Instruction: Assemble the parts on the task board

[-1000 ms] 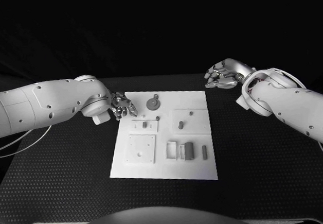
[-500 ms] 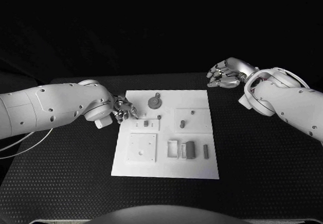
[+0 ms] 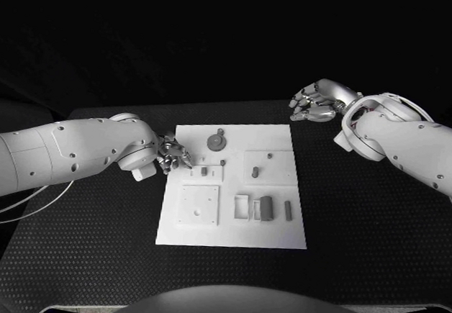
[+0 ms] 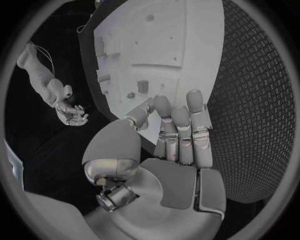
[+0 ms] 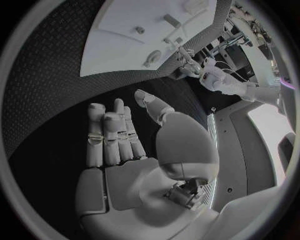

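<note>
Our black table (image 3: 366,238) carries the white board (image 3: 231,233), lying between our two arms. Our left hand (image 3: 172,154) hangs at the board's near edge, fingers and thumb close together in the left wrist view, holding nothing. Our right hand (image 3: 315,103) sits well off the board's far corner, fingers loosely spread, also with nothing in it. The grey parts lie just ahead of the left fingertips: a round disc (image 3: 217,143), a small peg (image 3: 203,171), and farther on a block (image 3: 264,209). Which part we want first is hard to tell from here. We should bring the left fingers down slowly over the nearest part and pinch squarely, keeping the board from sliding. Beyond the table the room is dark.
</note>
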Available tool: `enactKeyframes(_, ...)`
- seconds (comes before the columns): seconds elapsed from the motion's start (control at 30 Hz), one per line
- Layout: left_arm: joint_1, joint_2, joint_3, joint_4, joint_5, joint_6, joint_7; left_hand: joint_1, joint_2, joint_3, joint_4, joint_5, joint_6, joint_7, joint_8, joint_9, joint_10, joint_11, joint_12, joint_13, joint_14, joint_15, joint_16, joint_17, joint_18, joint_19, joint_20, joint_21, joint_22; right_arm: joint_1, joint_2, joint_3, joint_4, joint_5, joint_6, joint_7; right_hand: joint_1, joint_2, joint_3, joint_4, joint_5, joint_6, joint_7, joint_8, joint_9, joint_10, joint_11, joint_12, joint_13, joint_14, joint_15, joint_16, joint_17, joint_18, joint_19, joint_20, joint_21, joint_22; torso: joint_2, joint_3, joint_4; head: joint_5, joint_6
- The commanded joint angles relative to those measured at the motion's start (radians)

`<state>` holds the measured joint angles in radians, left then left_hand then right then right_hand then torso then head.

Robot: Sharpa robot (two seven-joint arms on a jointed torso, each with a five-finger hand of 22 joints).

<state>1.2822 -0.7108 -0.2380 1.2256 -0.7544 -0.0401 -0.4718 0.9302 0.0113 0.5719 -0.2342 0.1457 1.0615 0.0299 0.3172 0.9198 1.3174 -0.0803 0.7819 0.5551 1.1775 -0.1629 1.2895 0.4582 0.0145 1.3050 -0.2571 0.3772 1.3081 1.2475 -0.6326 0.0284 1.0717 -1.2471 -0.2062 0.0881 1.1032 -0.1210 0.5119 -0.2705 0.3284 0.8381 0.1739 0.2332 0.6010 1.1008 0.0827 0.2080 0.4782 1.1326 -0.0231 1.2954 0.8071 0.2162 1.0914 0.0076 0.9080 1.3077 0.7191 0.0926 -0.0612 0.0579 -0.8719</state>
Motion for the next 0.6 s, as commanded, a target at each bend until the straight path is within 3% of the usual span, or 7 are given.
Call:
enactKeyframes(0.03, -0.002, 0.003, 0.0, 0.0, -0.008, 0.025, -0.009, 0.007, 0.005, 0.063, -0.058, -0.006, 0.103, -0.006, 0.004, 0.001, -0.02, 0.0, 0.003, -0.002, 0.019, -0.014, 0.005, -0.001, -0.014, 0.009, -0.007, 0.005, 0.023, 0.0, -0.001, 0.0, 0.001, 0.0, 0.01, 0.004, -0.009, 0.004, 0.001, 0.006, 0.007, -0.011, 0.016, 0.004, 0.001, 0.016, 0.007, -0.007, 0.001, -0.006, 0.002, 0.005, -0.001, 0.046, 0.001, -0.008, 0.001, 0.017, -0.001, 0.0005, 0.0, 0.001, -0.001)
enactKeyframes(0.6, -0.011, 0.015, 0.0, -0.01, -0.008, 0.04, -0.011, 0.006, 0.004, 0.063, -0.058, -0.008, 0.103, -0.006, 0.004, 0.0, -0.019, 0.0, 0.003, -0.002, 0.019, -0.014, 0.006, -0.002, -0.014, 0.009, -0.007, 0.006, 0.023, 0.0, 0.0, 0.0, 0.001, 0.0, 0.011, 0.005, -0.008, 0.005, 0.002, 0.006, 0.007, -0.011, 0.016, 0.004, 0.001, 0.016, 0.007, -0.007, 0.001, -0.006, 0.001, 0.005, -0.001, 0.046, 0.001, -0.008, 0.001, 0.017, 0.0, 0.0008, -0.001, 0.001, -0.001)
